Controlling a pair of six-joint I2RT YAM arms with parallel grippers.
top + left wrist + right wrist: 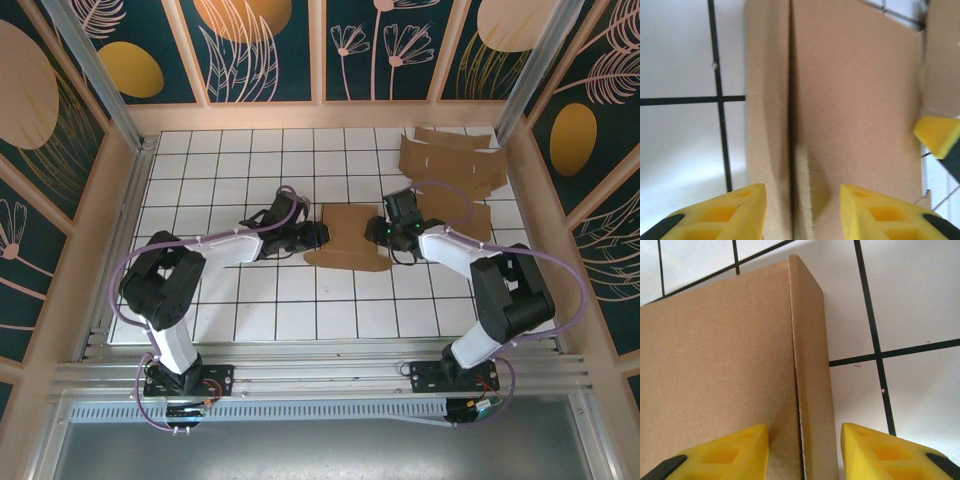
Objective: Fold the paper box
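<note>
1. The left gripper [318,236] is seen at the left edge of the flat brown cardboard box blank [350,235]. In the left wrist view its two yellow fingers [740,210] are set partly apart. A raised fold of the cardboard [850,100] stands between them, and no pad is seen pressed on it.
2. The right gripper [378,232] is placed at the blank's right edge. Its two yellow fingers [875,450] are likewise parted, and the blank's folded edge [807,340] is straddled, not clamped.
3. One blank is found near the middle of the white gridded table [250,300], between the two grippers.
4. A loose pile of further brown cardboard blanks [455,170] lies at the table's far right corner; their number cannot be told.
5. Two arms are counted.
</note>
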